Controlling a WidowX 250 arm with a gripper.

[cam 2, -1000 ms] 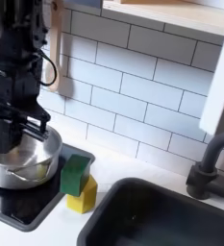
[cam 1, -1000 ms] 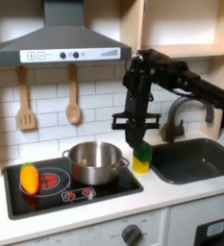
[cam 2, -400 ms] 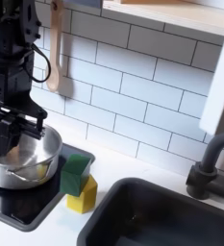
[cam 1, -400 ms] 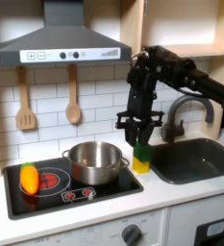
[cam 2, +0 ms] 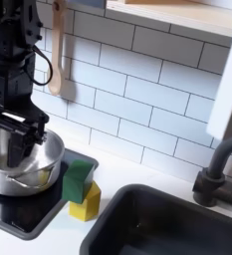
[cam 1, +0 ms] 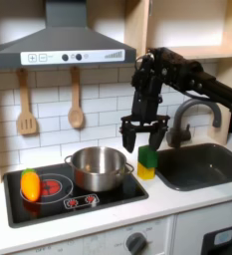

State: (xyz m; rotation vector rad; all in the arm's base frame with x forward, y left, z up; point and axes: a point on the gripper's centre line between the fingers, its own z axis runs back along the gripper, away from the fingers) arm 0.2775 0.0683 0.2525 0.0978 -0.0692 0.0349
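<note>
One black gripper (cam 1: 144, 136) hangs from the arm above the counter, its two fingers spread apart with nothing between them, pointing straight down. In the first exterior view it hovers off to the side of the green and yellow blocks (cam 1: 146, 162), which stand stacked on the white counter (cam 1: 177, 202) between the stove and the sink, the green one on top and the yellow one below; the fingertips are well to the side of the top block, apart from it. In the second exterior view the gripper (cam 2: 15, 139) appears at the second exterior view's left, over the steel pot (cam 2: 28, 169), with the blocks (cam 2: 82, 188) just beside the pot's right side and near the corner of the dark sink (cam 2: 157, 231). The pot (cam 1: 99, 167) sits on the black stovetop (cam 1: 63, 190) in the first exterior view, and an orange, carrot-like piece (cam 1: 29, 184) lies on the red burner at the first exterior view's left, well apart from the gripper. Two wooden utensils (cam 1: 76, 104) hang on the white tiled wall under the grey hood (cam 1: 60, 44), and a dark faucet (cam 1: 187, 115) curves over the sink (cam 1: 199, 163).
</note>
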